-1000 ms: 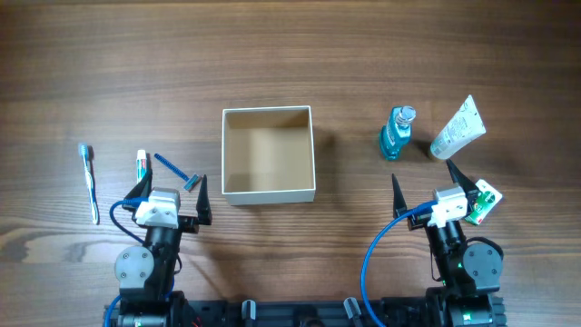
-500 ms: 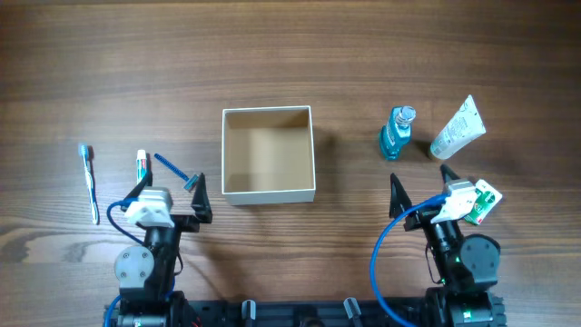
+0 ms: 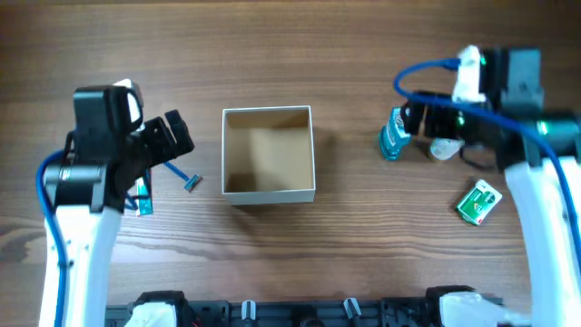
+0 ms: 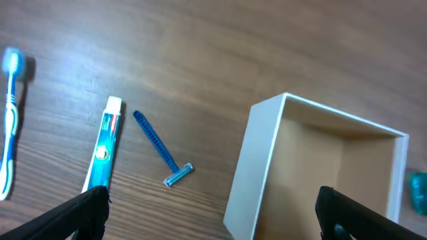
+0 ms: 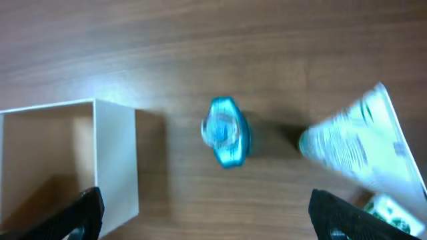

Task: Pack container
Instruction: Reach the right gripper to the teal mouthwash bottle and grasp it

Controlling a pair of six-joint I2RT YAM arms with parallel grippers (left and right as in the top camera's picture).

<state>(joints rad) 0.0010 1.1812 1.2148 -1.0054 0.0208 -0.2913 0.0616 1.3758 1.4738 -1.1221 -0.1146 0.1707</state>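
Observation:
The container (image 3: pixel 269 192), a square white-walled box with a tan inside, stands empty at the table's middle; it also shows in the left wrist view (image 4: pixel 257 167) and the right wrist view (image 5: pixel 115 157). My left gripper (image 3: pixel 175 136) is open and empty, raised between the box and a blue razor (image 3: pixel 178 171) (image 4: pixel 157 143). A toothpaste tube (image 4: pixel 105 153) and a toothbrush (image 4: pixel 9 127) lie further left. My right gripper (image 3: pixel 416 123) is open and empty above a blue bottle (image 3: pixel 393 136) (image 5: pixel 225 132) and a white tube (image 5: pixel 360 150).
A small green box (image 3: pixel 478 201) lies on the table at the right front, below the right arm. In the overhead view the left arm hides the toothbrush and most of the toothpaste. The right arm hides most of the white tube (image 3: pixel 444 148).
Both arms have risen from the table's front edge and reached out, the left to beside the box's left wall, the right over the blue bottle. Both grippers stay open.

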